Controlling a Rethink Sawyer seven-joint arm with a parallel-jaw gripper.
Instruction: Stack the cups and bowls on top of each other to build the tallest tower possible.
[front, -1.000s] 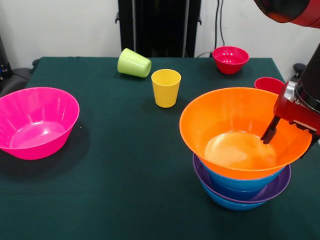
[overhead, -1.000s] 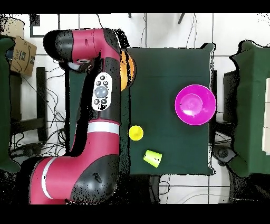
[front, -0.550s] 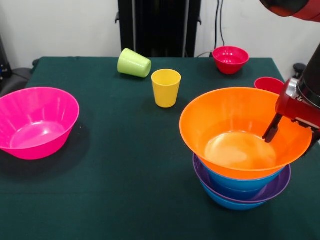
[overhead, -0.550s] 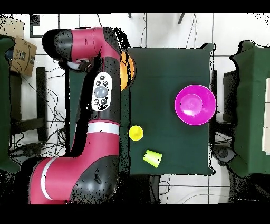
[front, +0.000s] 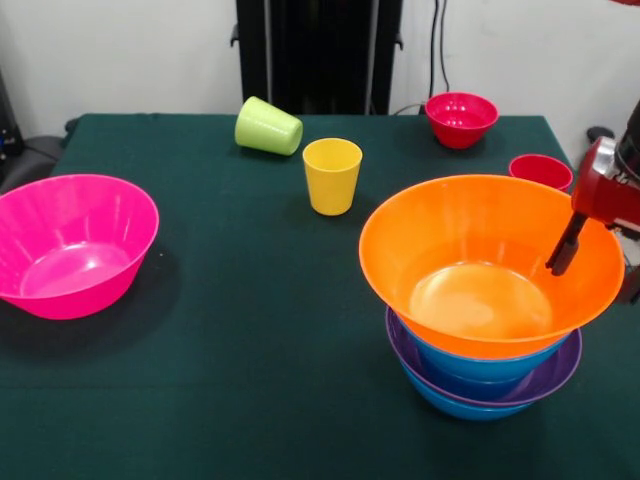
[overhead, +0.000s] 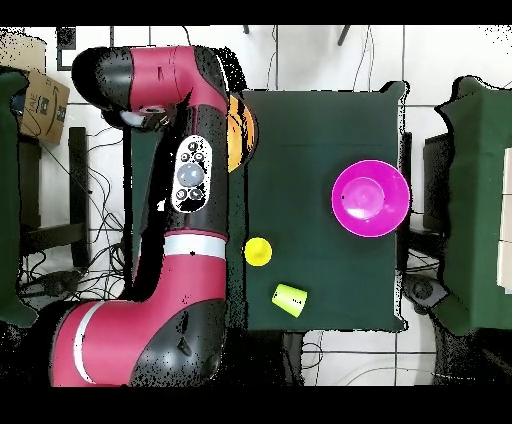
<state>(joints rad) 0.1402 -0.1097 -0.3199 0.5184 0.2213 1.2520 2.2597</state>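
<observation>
Tower (front: 487, 330): glossy orange bowl (front: 480, 255) nested on blue and purple bowls, at the desk's (front: 250, 330) 4 o'clock in the front view.
Pink bowl (front: 70, 240): wide, ribbed, shiny, at 9 o'clock.
Yellow cup (front: 331, 175): upright, smooth, tapered, near 12 o'clock.
Lime cup (front: 267, 127): lying on its side.
Red bowl (front: 461, 118): small, at 1 o'clock.
Red cup (front: 540, 170): behind the tower.
Claw (front: 590, 245): one dark finger inside the orange rim; apart or together, cannot tell.
</observation>
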